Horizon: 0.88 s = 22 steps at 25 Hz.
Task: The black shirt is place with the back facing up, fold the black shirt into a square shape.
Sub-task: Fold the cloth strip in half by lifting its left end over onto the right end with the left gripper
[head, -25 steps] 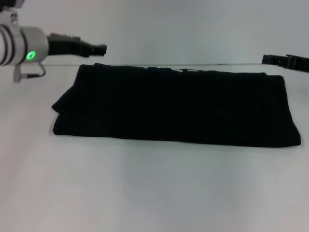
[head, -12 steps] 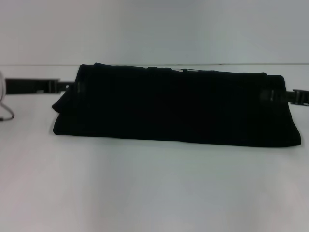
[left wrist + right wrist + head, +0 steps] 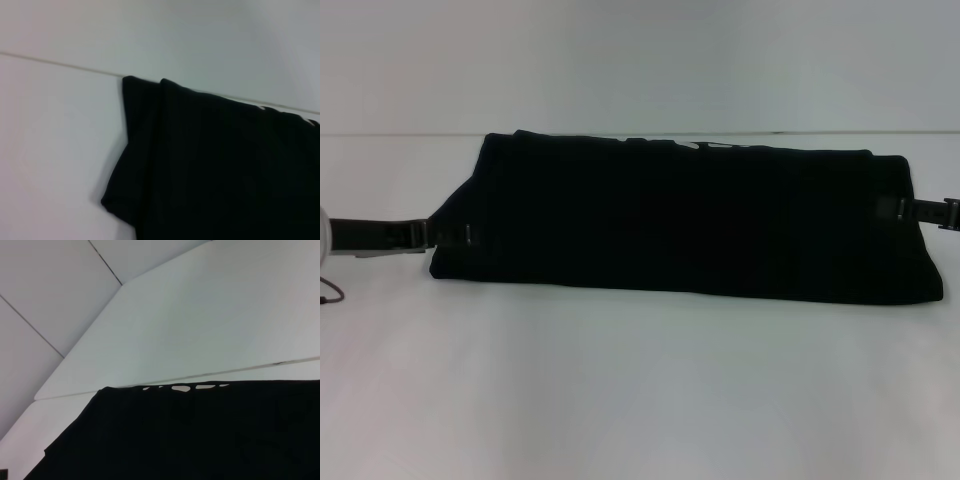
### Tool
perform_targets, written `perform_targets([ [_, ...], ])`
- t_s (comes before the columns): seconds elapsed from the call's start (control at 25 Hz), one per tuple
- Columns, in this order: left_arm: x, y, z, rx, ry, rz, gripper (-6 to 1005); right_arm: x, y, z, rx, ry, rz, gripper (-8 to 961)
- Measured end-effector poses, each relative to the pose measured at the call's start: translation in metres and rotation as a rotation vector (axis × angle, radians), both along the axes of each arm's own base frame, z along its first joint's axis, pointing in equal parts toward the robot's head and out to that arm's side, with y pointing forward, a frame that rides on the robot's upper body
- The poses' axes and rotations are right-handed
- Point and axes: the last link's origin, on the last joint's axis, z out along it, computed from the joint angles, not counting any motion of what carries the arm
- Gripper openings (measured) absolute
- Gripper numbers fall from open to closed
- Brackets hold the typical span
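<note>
The black shirt (image 3: 680, 220) lies folded into a long flat band across the white table (image 3: 640, 390), with a bit of white print (image 3: 712, 146) showing along its far edge. My left gripper (image 3: 460, 235) reaches in low from the left and meets the shirt's left end. At the opposite end my right gripper (image 3: 892, 208) comes in low over the shirt's right edge. The left wrist view shows the shirt's folded left corner (image 3: 150, 150). In the right wrist view the shirt (image 3: 200, 440) fills the lower part, its white print (image 3: 182, 388) on the far hem.
A seam (image 3: 400, 134) runs behind the shirt between two white tabletop panels. Bare white tabletop lies in front of the shirt and on both sides of it.
Both grippers have come from beside the shirt's far corners to its two ends, the left one lower than half a second ago. The shirt has not shifted.
</note>
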Motion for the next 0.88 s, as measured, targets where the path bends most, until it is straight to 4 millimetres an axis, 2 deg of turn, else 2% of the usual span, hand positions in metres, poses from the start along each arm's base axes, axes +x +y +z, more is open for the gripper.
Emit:
perform_targets([
  [0.24,-0.01,0.006,-0.012,0.018,0.03,0.04,951,-0.002,0.002,0.0,0.0,0.0,0.006,666],
  [0.4,-0.014,0.009,-0.013,0.039,0.055,0.057,951,-0.003,0.003,-0.001,0.0,-0.001,0.008,666],
  [0.88,-0.01,0.008,-0.024,-0.008,0.07,0.039,950,-0.002,0.003,0.0,0.008,-0.003,0.001,665],
])
